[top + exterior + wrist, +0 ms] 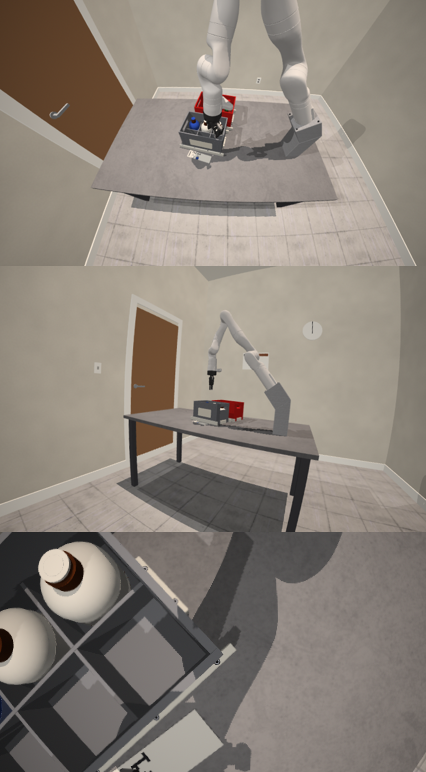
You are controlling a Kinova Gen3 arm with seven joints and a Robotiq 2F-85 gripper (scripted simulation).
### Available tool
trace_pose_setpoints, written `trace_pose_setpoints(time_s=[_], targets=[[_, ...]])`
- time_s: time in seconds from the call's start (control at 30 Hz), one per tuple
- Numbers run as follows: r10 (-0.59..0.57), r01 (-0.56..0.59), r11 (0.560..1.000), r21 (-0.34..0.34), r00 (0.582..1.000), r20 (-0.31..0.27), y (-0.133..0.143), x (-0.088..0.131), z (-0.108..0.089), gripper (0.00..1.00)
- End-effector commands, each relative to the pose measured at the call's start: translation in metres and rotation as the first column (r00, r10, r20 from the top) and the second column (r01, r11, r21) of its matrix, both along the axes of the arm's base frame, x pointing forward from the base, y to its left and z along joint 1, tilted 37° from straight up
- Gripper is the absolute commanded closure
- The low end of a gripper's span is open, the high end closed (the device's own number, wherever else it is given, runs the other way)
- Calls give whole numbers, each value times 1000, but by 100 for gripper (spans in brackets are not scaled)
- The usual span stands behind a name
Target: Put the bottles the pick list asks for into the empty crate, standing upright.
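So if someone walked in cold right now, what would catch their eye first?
Probably the white arm arching over the table, its gripper open and empty, high above the grey crate. Next, the red crate right behind the grey one. In the grey crate, a blue bottle and white bottles fill the back row, the front cells bare.

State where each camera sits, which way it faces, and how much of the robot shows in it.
Top: high above, looking down on the table; shows the arm, its pedestal and the claw over the grey crate.
Exterior: out in the room beside the table, looking level; shows the whole arm with the open, empty claw well above the crates.
Wrist: on the arm's end, looking straight down at the crate's corner; no robot parts show.
Shared: the grey crate and the pick list appear in top and wrist.
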State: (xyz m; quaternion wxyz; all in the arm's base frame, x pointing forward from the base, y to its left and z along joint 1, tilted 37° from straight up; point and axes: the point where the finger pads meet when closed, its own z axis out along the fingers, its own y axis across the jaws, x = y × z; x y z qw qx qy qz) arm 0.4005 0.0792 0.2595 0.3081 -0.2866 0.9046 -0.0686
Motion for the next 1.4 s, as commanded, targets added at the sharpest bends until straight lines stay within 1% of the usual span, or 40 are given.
trace_pose_setpoints(time_s=[0.0,0.43,0.5,1.0,1.07,1.37], targets=[[-16,16,1000,-16,1000,10,11,-8,-1,33],[-16,16,1000,-16,1000,10,62,-47,-8,33],[-16,16,1000,-16,1000,10,62,-47,-8,33],[-15,16,1000,-16,1000,10,122,-91,-17,33],[-15,16,1000,-16,1000,10,122,-91,-17,33],[-15,15,1000,-16,1000,10,158,-118,-22,33]])
